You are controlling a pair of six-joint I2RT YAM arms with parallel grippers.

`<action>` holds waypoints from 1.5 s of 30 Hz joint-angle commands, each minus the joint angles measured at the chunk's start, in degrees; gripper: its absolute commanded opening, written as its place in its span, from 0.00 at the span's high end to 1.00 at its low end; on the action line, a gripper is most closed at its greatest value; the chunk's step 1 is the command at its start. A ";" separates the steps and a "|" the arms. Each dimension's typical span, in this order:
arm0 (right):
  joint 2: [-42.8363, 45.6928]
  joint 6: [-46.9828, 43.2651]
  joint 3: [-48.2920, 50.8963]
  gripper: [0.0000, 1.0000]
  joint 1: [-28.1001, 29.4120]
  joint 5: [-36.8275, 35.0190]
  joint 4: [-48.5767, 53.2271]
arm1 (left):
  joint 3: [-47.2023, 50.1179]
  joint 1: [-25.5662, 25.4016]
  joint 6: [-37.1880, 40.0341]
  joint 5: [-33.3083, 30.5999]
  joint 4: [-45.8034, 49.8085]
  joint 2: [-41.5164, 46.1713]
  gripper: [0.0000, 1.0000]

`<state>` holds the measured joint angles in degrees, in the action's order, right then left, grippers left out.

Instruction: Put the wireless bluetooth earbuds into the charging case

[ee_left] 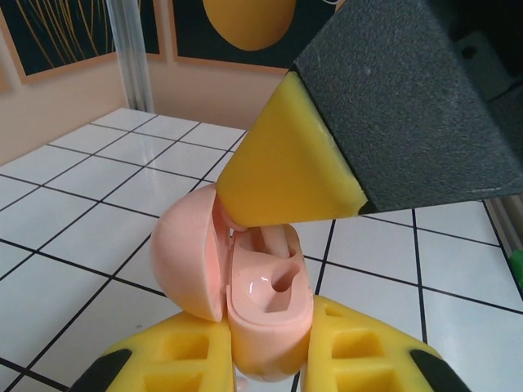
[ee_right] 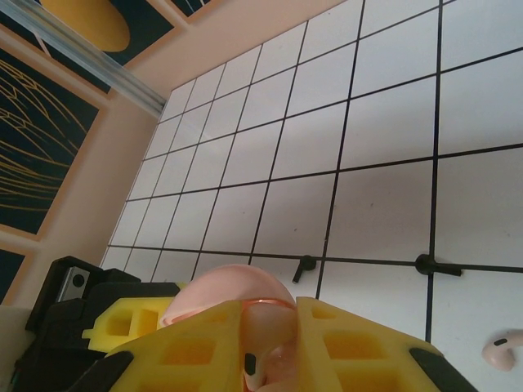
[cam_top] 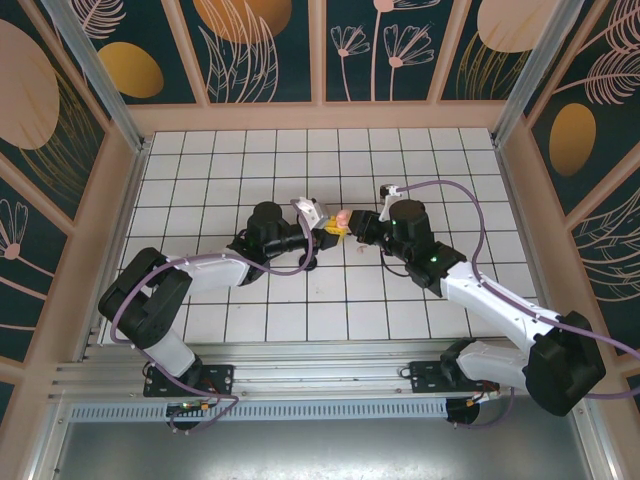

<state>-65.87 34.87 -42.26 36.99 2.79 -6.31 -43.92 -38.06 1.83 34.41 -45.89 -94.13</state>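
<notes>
**Pink bud could miss its socket**

The left gripper (ee_left: 268, 359) is clamped on the body of the pink case (ee_left: 261, 306), held off the table (ee_right: 384, 122) with its lid (ee_left: 186, 261) swung open to one side. The right gripper (ee_right: 265, 327) sits right above the case mouth. Its fingers look pinched together on a pink bud (ee_right: 260, 353), though most of the bud is hidden between them.

The likeliest failure is misalignment. If the stem enters tilted, it may jam on the socket rim or pop out on release and drop to the table. Pressing down hard could twist the case in the left grip. The right finger (ee_left: 286, 171) is close to the lid and could knock it shut.

Two black buds (ee_right: 304, 265) (ee_right: 425, 264) and a loose pink bud (ee_right: 502, 349) lie on the table nearby, so a dropped bud would land among them.
</notes>
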 commanded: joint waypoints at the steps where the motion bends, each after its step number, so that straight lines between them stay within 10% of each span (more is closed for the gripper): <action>1: -0.70 -0.76 0.88 0.80 0.91 -1.95 -0.37 | -2.06 -0.26 -0.64 1.17 -3.79 0.65 0.86; 15: 1.94 -1.98 -0.40 0.62 1.20 2.05 -0.41 | -2.22 -0.29 -1.52 -0.19 -3.57 0.57 0.86; 45: 6.24 -3.30 -4.47 0.59 -1.74 8.61 4.54 | -1.88 -0.33 -0.21 -0.25 -1.92 1.93 0.86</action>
<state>-62.30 32.97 -43.88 35.92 9.32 -2.83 -44.69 -38.06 1.21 33.95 -46.46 -94.11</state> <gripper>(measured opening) 0.394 0.177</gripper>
